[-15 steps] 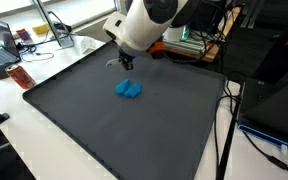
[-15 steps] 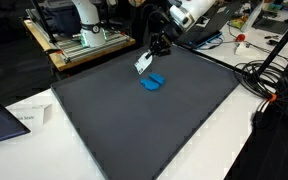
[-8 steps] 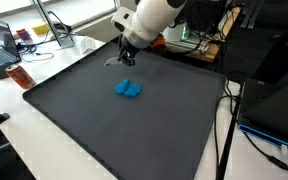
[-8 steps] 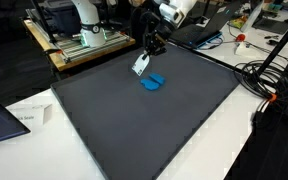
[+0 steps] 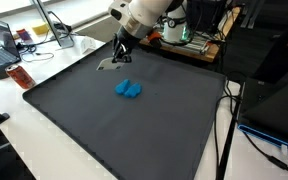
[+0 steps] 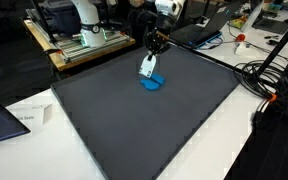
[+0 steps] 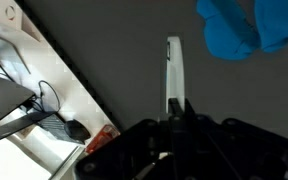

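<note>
White strip (image 7: 173, 70), thin and flat, hangs clamped at one end in the hand (image 7: 174, 108), low over the dark surface (image 5: 104, 130) in the upper middle of an exterior view. We cannot tell whether its free end touches. To its right lies a crumpled blue lump (image 5: 130, 89). We judge the strip light, fairly stiff and slick. It is best pinched across its flat faces near an end, as an edge hold could let it twist.

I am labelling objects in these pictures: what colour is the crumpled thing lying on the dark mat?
The crumpled thing is bright blue, clearest in an exterior view.
</note>
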### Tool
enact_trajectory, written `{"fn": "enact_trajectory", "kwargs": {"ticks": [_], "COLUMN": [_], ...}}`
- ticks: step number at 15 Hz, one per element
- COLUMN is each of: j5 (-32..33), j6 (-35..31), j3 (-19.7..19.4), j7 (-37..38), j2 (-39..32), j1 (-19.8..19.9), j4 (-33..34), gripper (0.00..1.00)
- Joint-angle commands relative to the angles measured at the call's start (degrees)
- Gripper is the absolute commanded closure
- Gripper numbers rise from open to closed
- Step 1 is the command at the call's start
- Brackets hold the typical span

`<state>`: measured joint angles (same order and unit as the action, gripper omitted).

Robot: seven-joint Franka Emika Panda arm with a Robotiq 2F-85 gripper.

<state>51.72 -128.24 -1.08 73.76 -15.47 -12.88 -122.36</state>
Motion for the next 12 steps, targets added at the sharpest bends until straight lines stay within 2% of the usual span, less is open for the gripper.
{"fn": "enact_trajectory", "kwargs": {"ticks": [1,4,8,12], "j5": [2.09,3.35,5.19,10.49], "j6": [-9.08,-14.33,-17.08,-20.27], "j3": [0.79,0.35,0.26,0.02], "j7": [0.95,1.48,2.35,7.24], "j2": [2.99,3.36,3.76,4.52], "j1": [3.19,4.02,3.99,3.76], "j4": [-4.37,-5.79,-7.65,-10.03], "gripper": [0.99,0.99,0.99,0.99]}}
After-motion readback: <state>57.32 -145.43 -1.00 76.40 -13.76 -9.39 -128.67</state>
